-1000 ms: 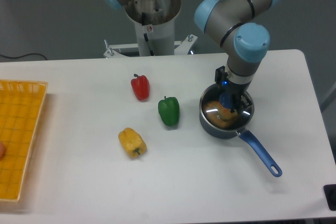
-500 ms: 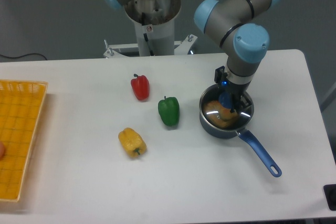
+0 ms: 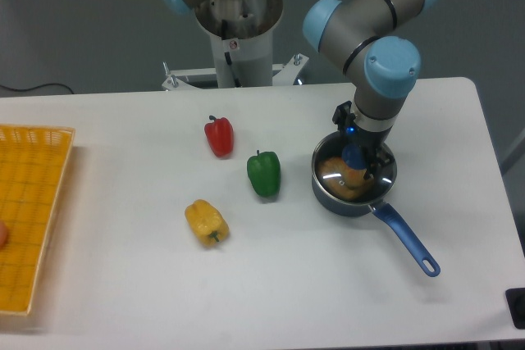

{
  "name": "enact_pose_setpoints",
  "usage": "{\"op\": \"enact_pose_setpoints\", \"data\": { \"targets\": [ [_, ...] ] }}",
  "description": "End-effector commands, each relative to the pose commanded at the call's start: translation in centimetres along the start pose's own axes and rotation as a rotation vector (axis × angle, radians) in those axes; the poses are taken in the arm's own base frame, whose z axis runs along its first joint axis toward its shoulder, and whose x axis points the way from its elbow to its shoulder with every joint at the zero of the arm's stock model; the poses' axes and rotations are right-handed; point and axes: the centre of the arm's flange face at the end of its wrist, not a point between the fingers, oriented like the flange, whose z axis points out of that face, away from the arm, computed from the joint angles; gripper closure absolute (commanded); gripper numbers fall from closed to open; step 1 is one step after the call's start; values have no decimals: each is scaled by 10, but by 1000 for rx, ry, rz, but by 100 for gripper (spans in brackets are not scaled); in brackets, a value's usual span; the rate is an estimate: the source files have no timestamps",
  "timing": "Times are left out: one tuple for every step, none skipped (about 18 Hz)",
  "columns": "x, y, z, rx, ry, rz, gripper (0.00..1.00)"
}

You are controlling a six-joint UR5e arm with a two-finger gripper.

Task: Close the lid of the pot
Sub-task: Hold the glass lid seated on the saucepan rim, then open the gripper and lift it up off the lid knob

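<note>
Pot lid on pot, right of three peppers; basket far left.

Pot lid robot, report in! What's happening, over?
End effector down at blue knob, grip unclear. Round glass pot lid sits on small dark pot. Nothing blocking.

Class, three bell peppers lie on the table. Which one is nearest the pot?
The green pepper, just left of the pot; the red pepper and yellow pepper lie farther left.

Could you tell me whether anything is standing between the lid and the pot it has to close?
Nothing visible does. The lid already sits over the pot, with the end effector at its blue knob. The green pepper stands apart to the pot's left.
</note>
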Motion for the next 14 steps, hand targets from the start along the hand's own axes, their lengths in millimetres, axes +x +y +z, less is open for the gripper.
{"op": "enact_pose_setpoints", "data": {
  "targets": [
    [0,0,-1,0,-2,-2,0],
    [-1,0,-5,-2,-6,-2,0],
    [-1,0,-10,-3,-3,-2,0],
    [-1,0,-21,-3,-1,-2,0],
    [-4,1,-30,-3,3,0,0],
    [-5,3,-37,-2,9,-2,0],
    [-6,7,-47,-2,8,-2,0],
    [-5,11,-56,-1,12,-5,0],
    [-5,19,-59,1,20,-17,0],
    [-4,27,-62,-6,24,-27,0],
    [-4,34,-66,-18,22,-27,0],
    [-3,41,-70,-29,17,1,0],
    [-3,49,-73,-35,16,50,0],
    [-4,61,-77,-38,10,95,0]
  ]
}}
